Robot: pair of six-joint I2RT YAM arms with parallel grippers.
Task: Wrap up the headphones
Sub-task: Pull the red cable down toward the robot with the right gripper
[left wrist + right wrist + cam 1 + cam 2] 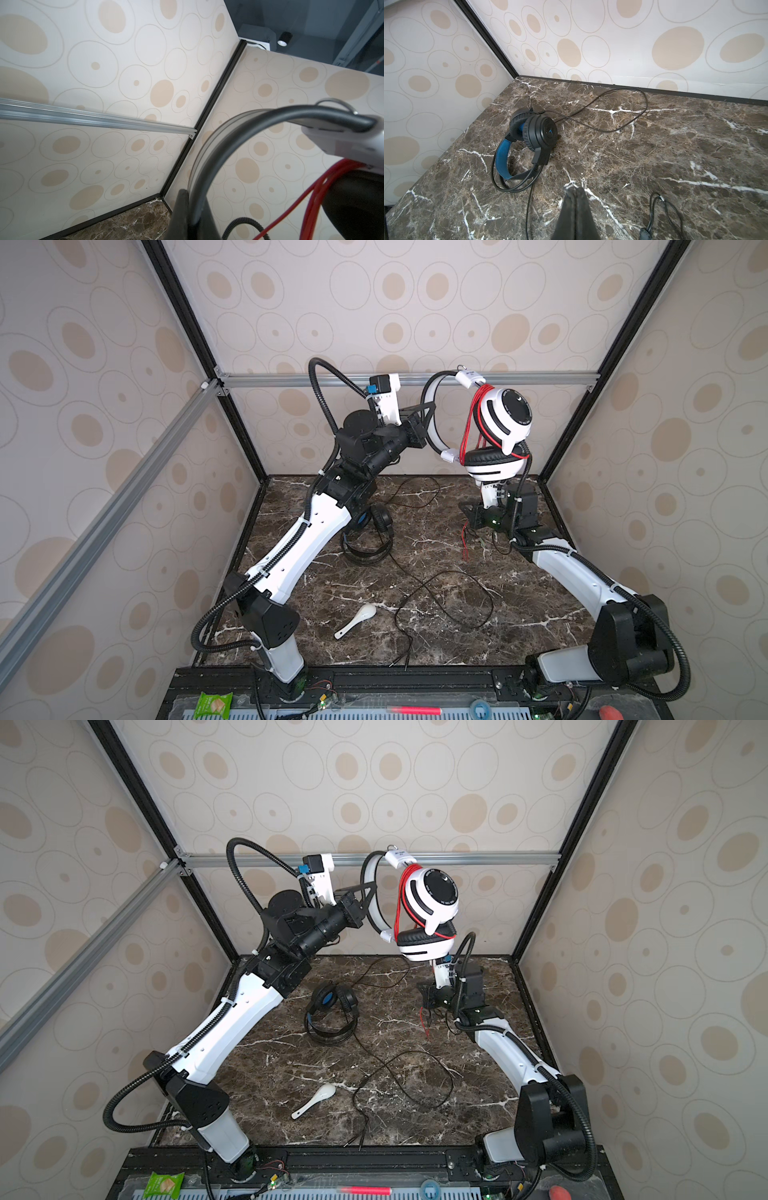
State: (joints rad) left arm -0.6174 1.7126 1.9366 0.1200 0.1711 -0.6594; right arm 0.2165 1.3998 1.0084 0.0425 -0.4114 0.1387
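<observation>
So, left end effector (428,410): clamping the headband of the white-and-black headphones (509,414) and holding them high above the counter (436,539).
Red cable (471,418): lying in several loops across the headband end and ear cups, with a short red tail dangling low by the right arm.
Right end effector (575,192): sitting low over the counter with its jaws pressed together. Nothing is showing between them in the wrist view, so I cannot tell if the tail is being pinched.
Black headphones (538,133): lying on the counter, back left, apart from both arms.
Thin black cable (449,597): sprawling loose across the counter, unwound.
Progress: I'm judging the first pair nearly wrapped, with only the tail pending. The second pair is waiting untouched, so roughly half is remaining.
</observation>
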